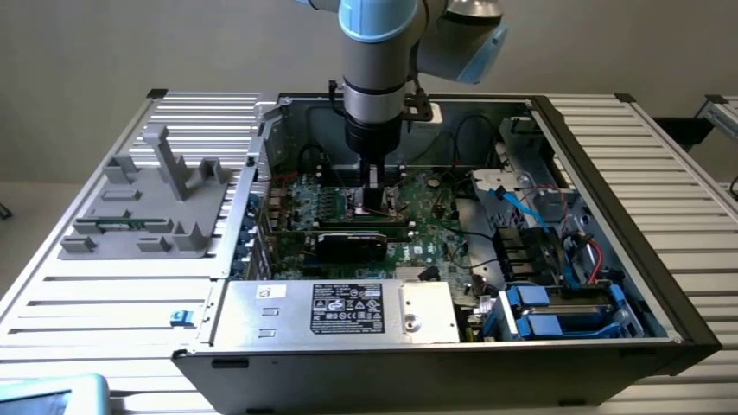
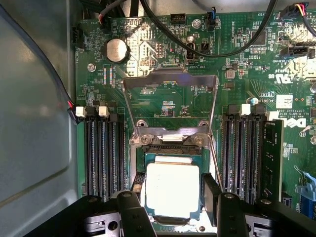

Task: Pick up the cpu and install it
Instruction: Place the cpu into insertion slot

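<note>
I see the cpu (image 2: 173, 190) as a flat square, shiny silver top with a thin green rim. It lies in the socket (image 2: 170, 148), whose metal load plate (image 2: 170, 79) stands swung open, with memory slots (image 2: 103, 153) on both sides and the black fingers (image 2: 134, 210) clamped on its two side edges. In the exterior view, left to right: a grey fixture (image 1: 150, 207) on the desk (image 1: 104, 303), then the open computer case (image 1: 582, 156) holding the green motherboard (image 1: 427, 220), a black card (image 1: 358, 244), a labelled power supply (image 1: 346, 309) and blue drive brackets (image 1: 531, 311).
</note>
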`<move>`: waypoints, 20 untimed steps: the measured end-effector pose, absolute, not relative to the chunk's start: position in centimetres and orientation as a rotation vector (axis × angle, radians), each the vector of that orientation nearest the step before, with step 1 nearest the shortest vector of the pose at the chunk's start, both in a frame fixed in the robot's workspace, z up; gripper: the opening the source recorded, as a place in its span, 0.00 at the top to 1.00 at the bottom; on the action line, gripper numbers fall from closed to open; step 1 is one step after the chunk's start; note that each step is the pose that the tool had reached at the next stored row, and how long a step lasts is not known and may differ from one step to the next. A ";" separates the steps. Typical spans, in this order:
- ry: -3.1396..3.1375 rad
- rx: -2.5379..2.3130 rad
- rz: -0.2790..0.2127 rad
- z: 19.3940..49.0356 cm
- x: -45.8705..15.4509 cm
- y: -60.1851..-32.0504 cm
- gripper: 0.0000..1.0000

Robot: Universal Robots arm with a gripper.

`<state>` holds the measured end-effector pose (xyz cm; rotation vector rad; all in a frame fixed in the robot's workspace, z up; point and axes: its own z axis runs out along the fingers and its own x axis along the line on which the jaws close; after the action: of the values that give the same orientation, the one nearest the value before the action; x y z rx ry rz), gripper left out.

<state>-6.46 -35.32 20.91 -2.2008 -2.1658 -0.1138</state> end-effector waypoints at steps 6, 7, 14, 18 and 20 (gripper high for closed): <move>-2.187 -2.180 -0.114 20.9 -6.5 -35.3 0.45; -2.192 -2.176 -0.115 20.9 -6.5 -35.4 0.45; -2.202 -2.167 -0.117 20.9 -6.5 -35.4 0.45; -2.204 -2.169 -0.116 20.9 -6.5 -35.4 0.45; -2.204 -2.169 -0.116 20.9 -6.5 -35.4 0.45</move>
<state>-6.55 -35.36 20.87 -2.1688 -2.2039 -0.1158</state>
